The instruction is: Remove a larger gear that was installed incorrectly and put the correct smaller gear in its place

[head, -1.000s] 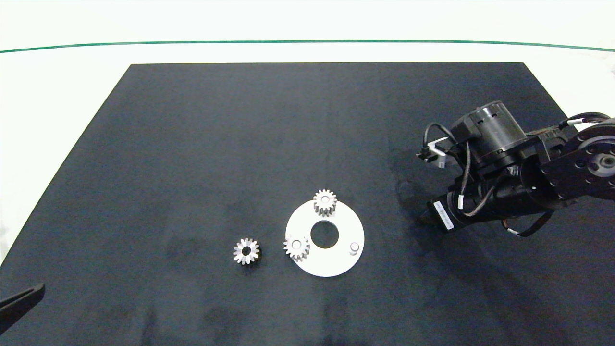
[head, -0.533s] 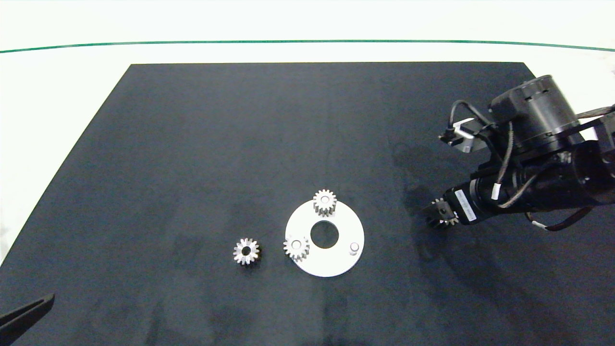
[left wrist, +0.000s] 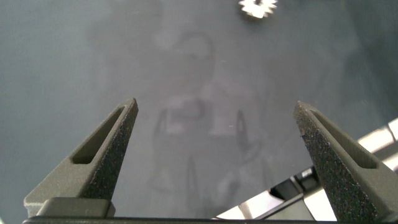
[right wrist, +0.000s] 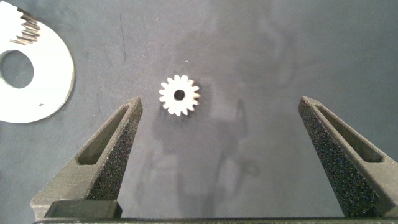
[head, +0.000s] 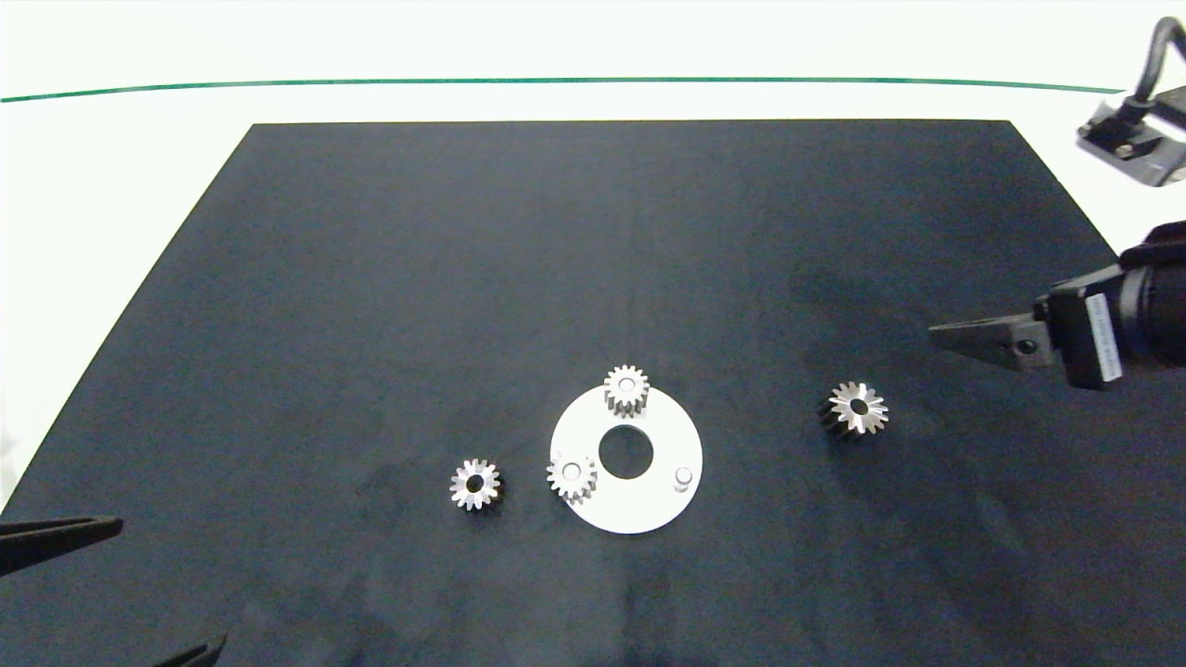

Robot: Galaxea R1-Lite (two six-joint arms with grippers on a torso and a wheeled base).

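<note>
The larger gear lies flat on the dark mat of the worktop, well right of the white disc and touching nothing. Half a second ago it sat under the tip of the right end effector; that end effector has since released it and drawn back toward the right edge, where it hangs with fingers spread wide and nothing between them. Removal is therefore judged complete.

On the disc, two small gears occupy the far and left pegs, while the right peg stands bare. The smaller gear to be fitted lies on the mat just left of the disc. The likely next step is to pick it up and seat it on the bare peg.

The left end effector is open and empty at the near left corner, having crept slightly into the head view.

The right wrist view shows the released gear between its parted fingers; the head view shows only one finger of this end effector. The left wrist view catches a single gear at its edge.
</note>
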